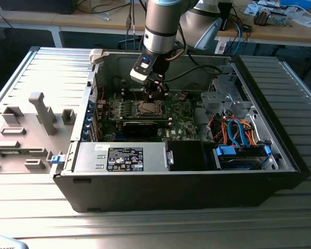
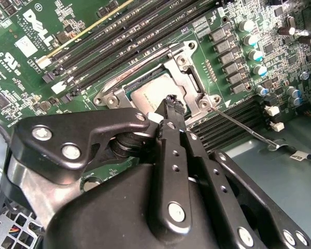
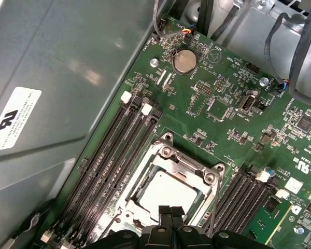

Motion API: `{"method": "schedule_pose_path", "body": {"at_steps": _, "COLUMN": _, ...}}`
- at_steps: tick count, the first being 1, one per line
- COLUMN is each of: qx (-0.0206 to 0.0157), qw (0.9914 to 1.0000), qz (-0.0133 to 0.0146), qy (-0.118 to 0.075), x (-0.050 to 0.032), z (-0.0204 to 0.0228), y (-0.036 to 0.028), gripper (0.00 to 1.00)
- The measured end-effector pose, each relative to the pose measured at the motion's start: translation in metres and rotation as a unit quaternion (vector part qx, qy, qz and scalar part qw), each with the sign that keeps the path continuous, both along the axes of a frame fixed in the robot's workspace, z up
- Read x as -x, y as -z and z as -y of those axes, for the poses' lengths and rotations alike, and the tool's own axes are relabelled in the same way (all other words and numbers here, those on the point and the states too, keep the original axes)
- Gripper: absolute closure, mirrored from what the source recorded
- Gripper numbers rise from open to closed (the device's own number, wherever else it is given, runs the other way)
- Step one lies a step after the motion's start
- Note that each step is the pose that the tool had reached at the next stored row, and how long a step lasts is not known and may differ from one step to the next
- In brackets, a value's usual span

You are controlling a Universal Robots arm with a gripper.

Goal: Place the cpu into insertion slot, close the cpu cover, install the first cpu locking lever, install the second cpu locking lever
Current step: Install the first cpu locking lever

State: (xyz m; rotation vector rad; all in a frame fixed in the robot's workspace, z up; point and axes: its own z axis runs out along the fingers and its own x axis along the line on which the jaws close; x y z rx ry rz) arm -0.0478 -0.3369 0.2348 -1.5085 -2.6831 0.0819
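The cpu [image 3: 168, 191] lies flat in the socket on the green motherboard, its silver top showing through the window of the cpu cover [image 3: 189, 160]. The cover lies down over it. In the second wrist view the cpu [image 2: 147, 93] sits inside the cover frame [image 2: 189, 70], and a thin metal locking lever [image 2: 243, 128] sticks out sideways from the socket's corner. My gripper [image 2: 171, 102] is shut with nothing in it, its tips just above the socket's edge [image 3: 171, 211]. In the exterior view the gripper [image 1: 157, 92] hangs over the socket [image 1: 149, 108].
The motherboard sits inside an open black computer case [image 1: 197, 187] on a ribbed metal table. Memory slots [image 3: 119, 150] flank the socket. A power supply [image 1: 122, 157] and a drive bay with blue and orange cables [image 1: 238, 135] fill the near side. The case wall [image 3: 57, 78] rises close by.
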Motion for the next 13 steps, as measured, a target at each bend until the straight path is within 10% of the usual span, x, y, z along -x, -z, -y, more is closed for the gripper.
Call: {"method": "schedule_pose_path", "body": {"at_steps": 13, "qx": 0.0000, "qw": 0.99988, "qz": 0.0000, "qy": -0.015, "x": 0.0000, "z": 0.0000, "y": 0.0000, "gripper": 0.89}}
